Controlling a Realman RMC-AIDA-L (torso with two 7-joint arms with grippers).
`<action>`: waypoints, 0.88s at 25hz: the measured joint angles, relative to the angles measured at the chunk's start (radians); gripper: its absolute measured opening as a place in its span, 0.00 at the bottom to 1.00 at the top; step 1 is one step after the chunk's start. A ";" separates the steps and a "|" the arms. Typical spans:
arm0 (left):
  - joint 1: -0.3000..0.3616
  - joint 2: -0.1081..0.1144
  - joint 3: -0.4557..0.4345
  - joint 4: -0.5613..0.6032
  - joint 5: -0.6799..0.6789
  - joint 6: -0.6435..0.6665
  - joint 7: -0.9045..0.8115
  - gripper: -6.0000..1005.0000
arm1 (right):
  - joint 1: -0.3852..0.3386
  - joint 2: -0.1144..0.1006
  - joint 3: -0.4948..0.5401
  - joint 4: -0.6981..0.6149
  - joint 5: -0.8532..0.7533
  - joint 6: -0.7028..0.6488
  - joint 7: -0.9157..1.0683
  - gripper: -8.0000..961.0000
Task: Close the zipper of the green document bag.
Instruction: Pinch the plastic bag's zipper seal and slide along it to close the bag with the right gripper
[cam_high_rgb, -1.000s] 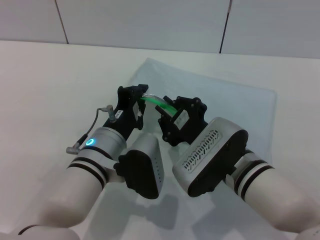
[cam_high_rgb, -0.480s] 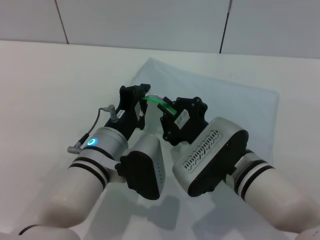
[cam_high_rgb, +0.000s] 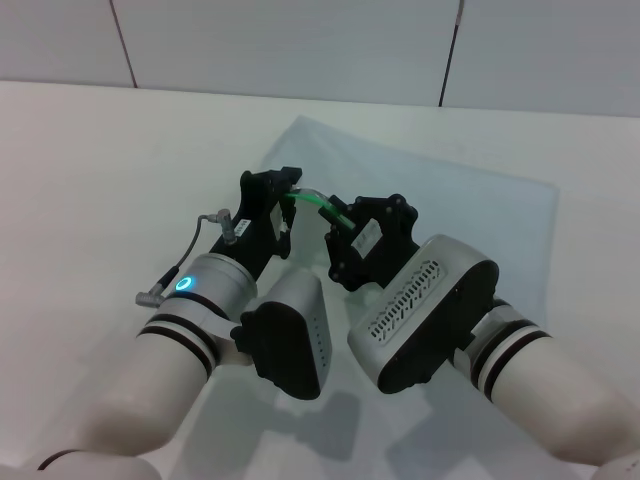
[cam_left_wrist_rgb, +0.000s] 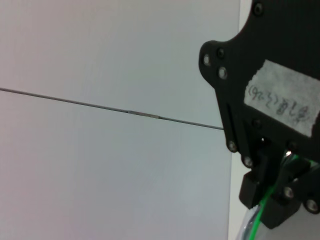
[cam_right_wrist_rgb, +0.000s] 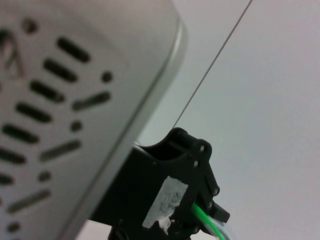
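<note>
Green zipper (cam_high_rgb: 318, 204) lifted clear of the table (cam_high_rgb: 90, 170), strung in a short arc between two grippers, with the pale bag (cam_high_rgb: 480, 215) lying flat beyond and under the arms. Left gripper (cam_high_rgb: 285, 196) pinched shut on the zipper's end, probably to anchor it and keep the strip taut. Right gripper (cam_high_rgb: 345, 222) clamped on the zipper just beside, likely at the slider, ready to drag along the edge.
</note>
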 joint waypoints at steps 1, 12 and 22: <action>0.000 0.000 0.000 0.000 0.000 -0.001 -0.001 0.07 | 0.000 0.000 -0.001 0.000 0.000 0.000 0.000 0.09; 0.002 0.000 0.000 0.000 0.007 -0.006 -0.008 0.07 | -0.006 0.001 0.002 0.003 0.000 0.001 -0.006 0.09; 0.006 0.001 0.000 0.001 0.012 -0.010 -0.039 0.07 | -0.016 0.002 0.002 0.012 0.001 0.002 -0.001 0.09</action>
